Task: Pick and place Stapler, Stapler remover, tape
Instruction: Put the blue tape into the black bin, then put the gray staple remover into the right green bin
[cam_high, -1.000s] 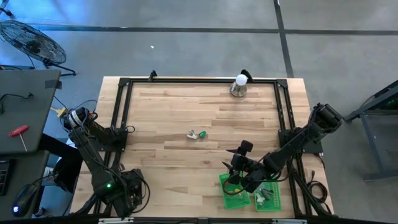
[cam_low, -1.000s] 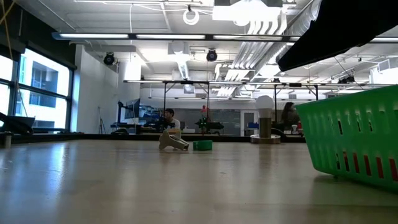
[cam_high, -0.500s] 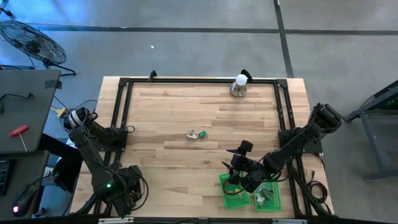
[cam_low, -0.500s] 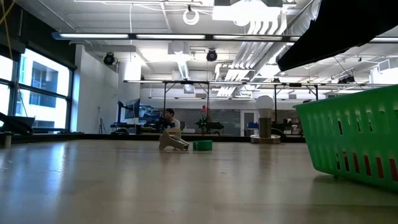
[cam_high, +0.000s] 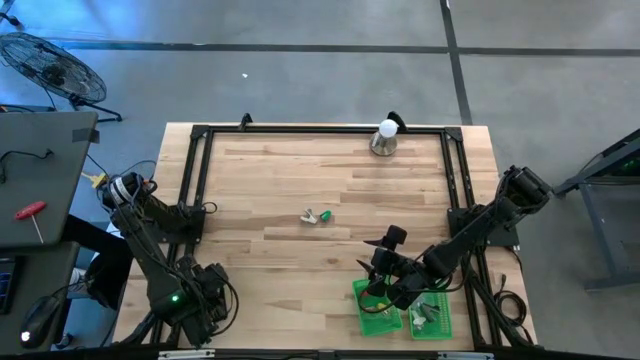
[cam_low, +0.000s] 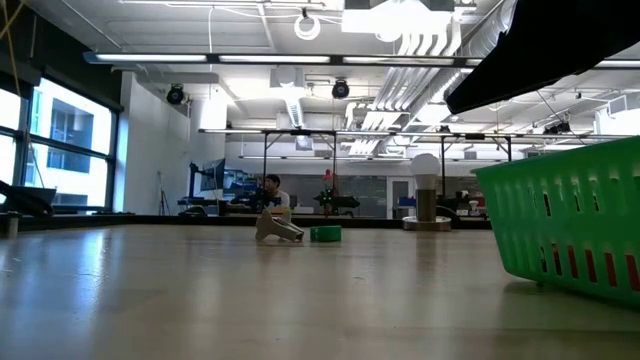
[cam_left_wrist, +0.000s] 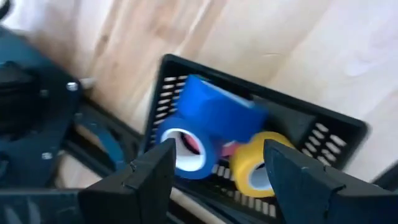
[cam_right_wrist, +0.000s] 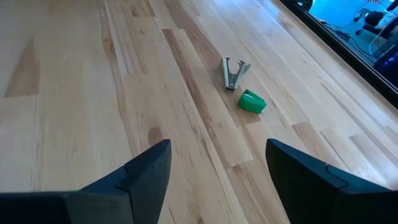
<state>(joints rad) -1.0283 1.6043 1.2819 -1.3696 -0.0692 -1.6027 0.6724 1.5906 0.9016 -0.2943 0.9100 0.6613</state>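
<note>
Probably lab: open hall, ceiling pipes (cam_low: 420, 45), far workbenches (cam_low: 300, 205).

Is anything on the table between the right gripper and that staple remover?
Nothing visible. In the right wrist view, only bare wood lies between the right gripper and the staple remover. A small green piece sits just beside the remover, not in the path.

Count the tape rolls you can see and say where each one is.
3 at least. A blue roll and a yellow roll sit side by side in the black basket below the left gripper; a green roll lies mid-table beside the staple remover. Others may be hidden.
</note>
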